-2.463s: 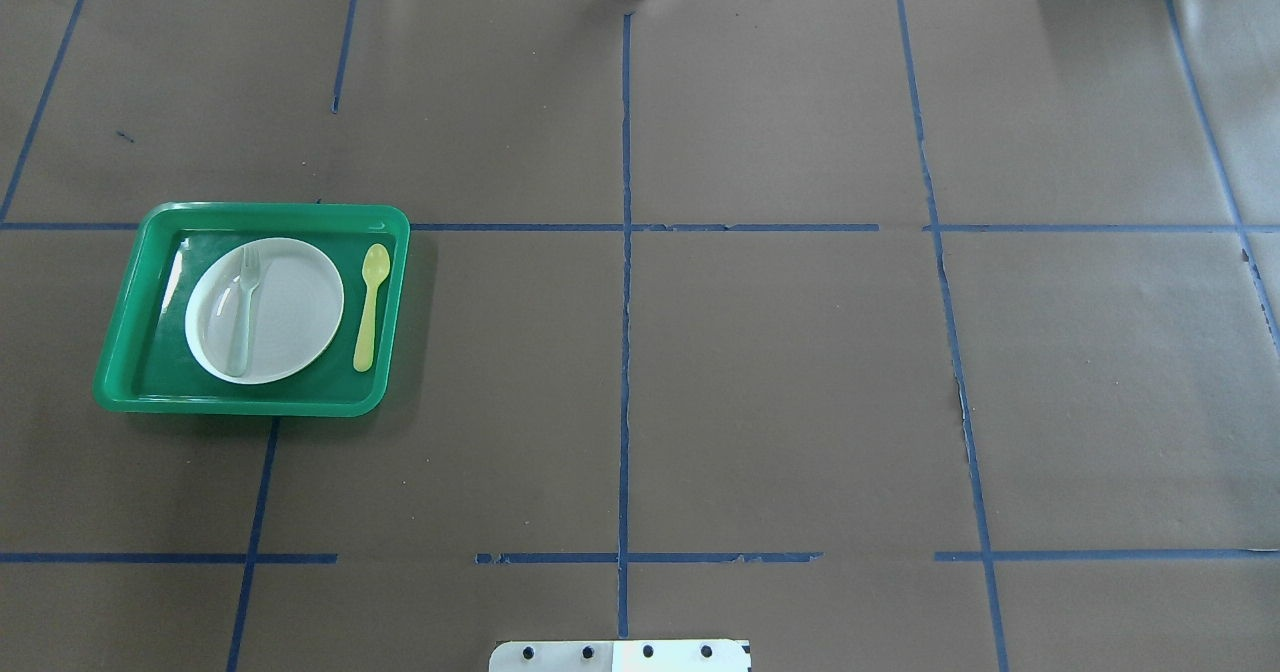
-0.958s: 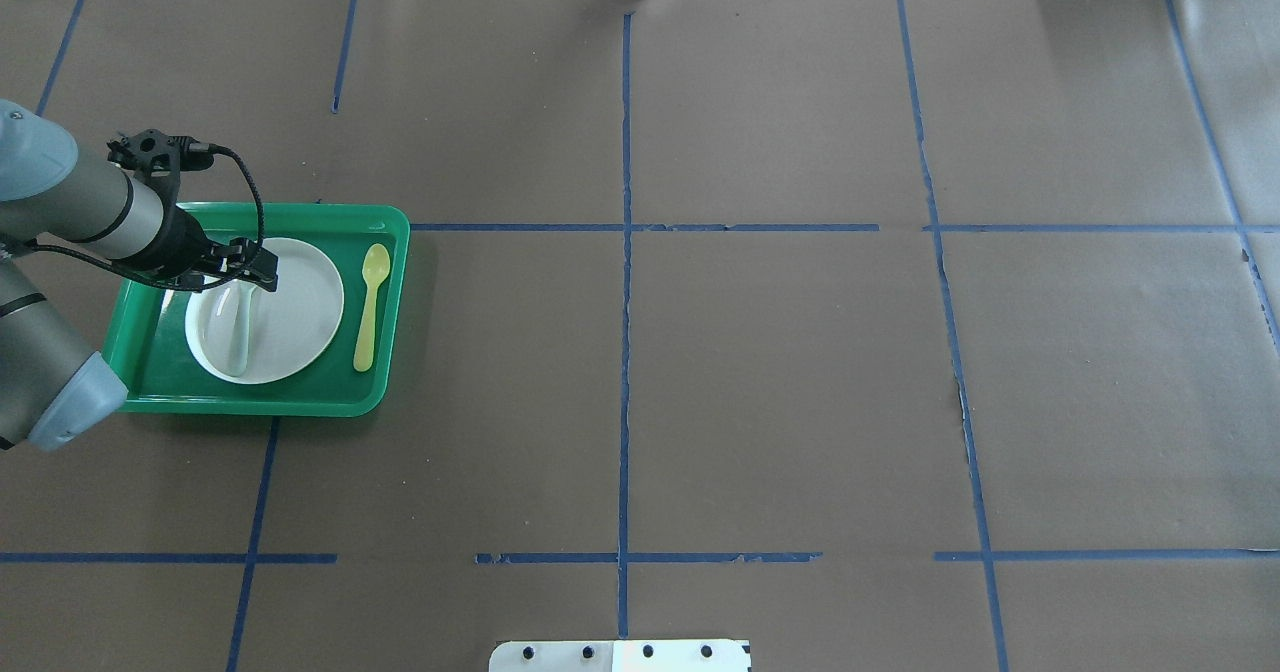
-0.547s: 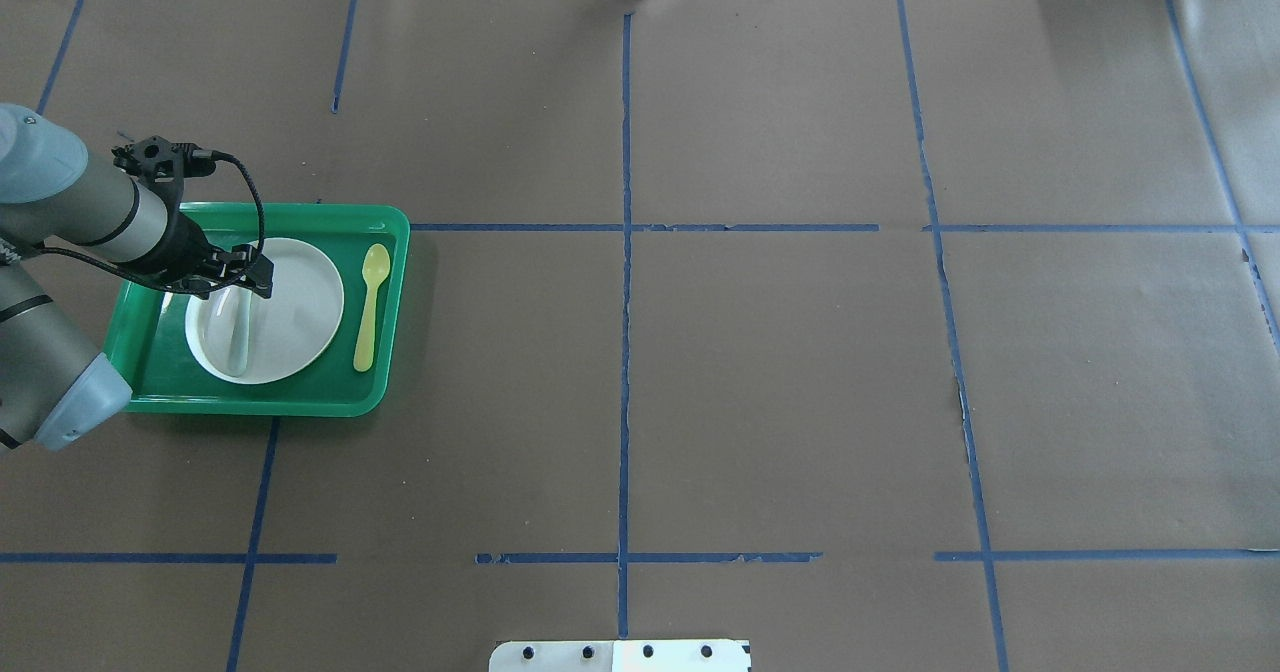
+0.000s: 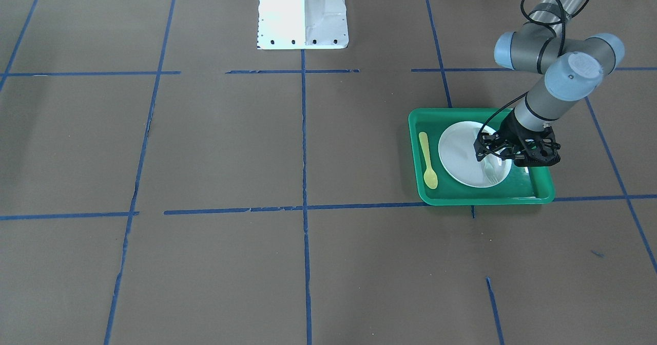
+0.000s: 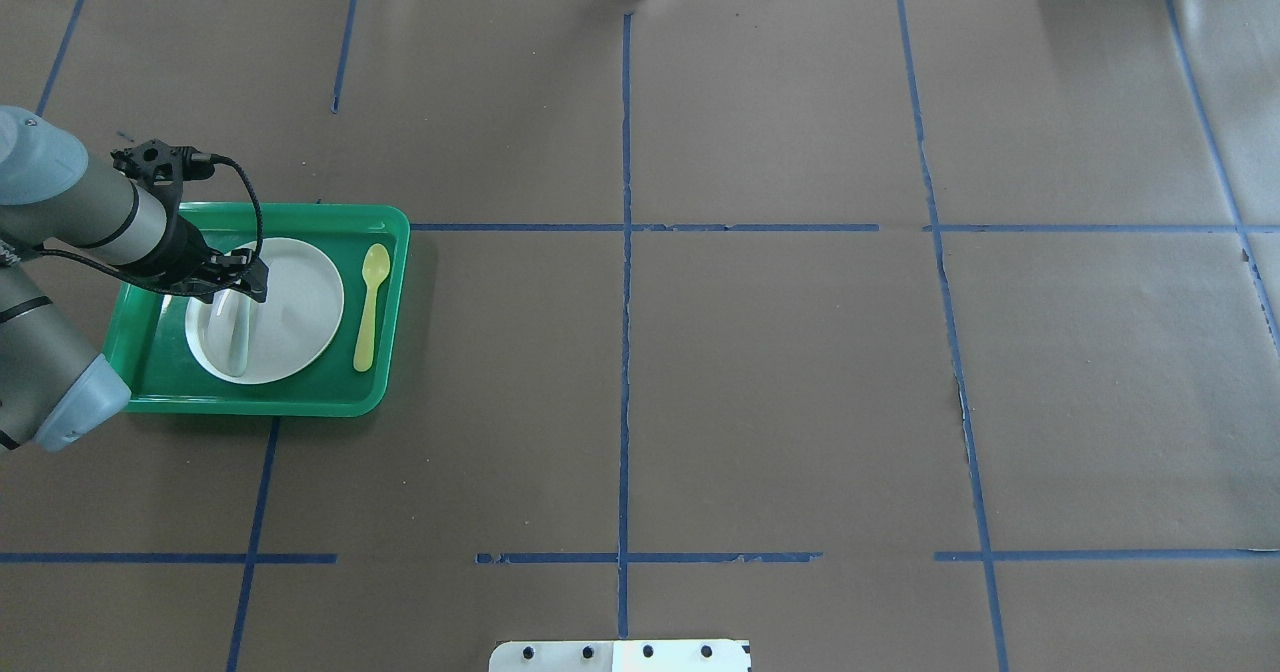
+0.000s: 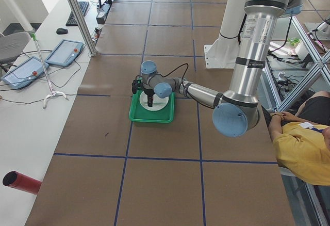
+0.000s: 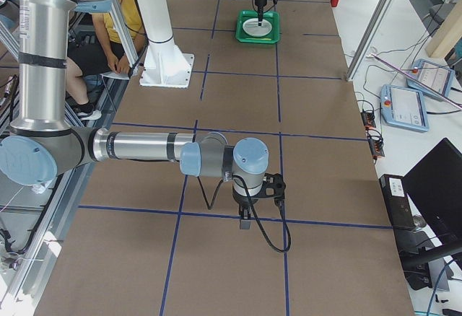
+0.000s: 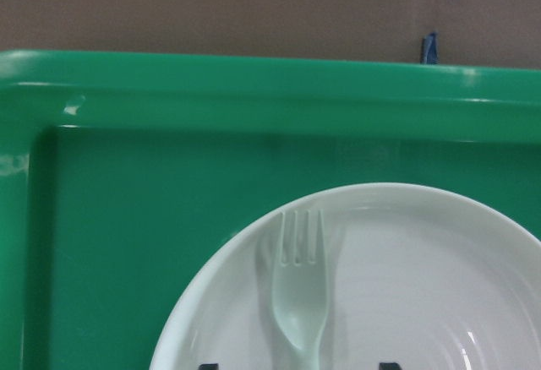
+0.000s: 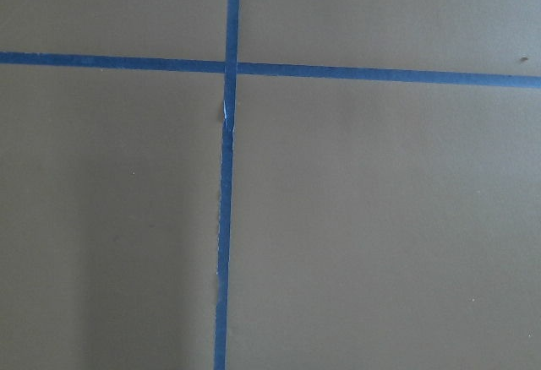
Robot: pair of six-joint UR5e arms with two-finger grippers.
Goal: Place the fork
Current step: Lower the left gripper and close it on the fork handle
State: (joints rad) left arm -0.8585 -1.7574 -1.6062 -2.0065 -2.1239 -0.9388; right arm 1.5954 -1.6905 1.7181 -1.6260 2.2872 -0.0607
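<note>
Over on the left, the left claw (image 5: 248, 287) hangs above the white plate (image 5: 300, 302) in the green tray (image 5: 320, 214), fingers spread either side of the fork (image 8: 300, 302), which lies on the plate's left half. A yellow spoon (image 5: 368, 307) lies beside the plate. The right claw (image 7: 246, 218) hangs over the brown surface (image 5: 780, 372); I cannot tell its state.

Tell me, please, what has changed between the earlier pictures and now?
The left claw came in from the left edge and moved over the fork on the plate, then sank towards it and began to close. Nothing has been gripped. Fork, plate, spoon and tray stayed put.
</note>
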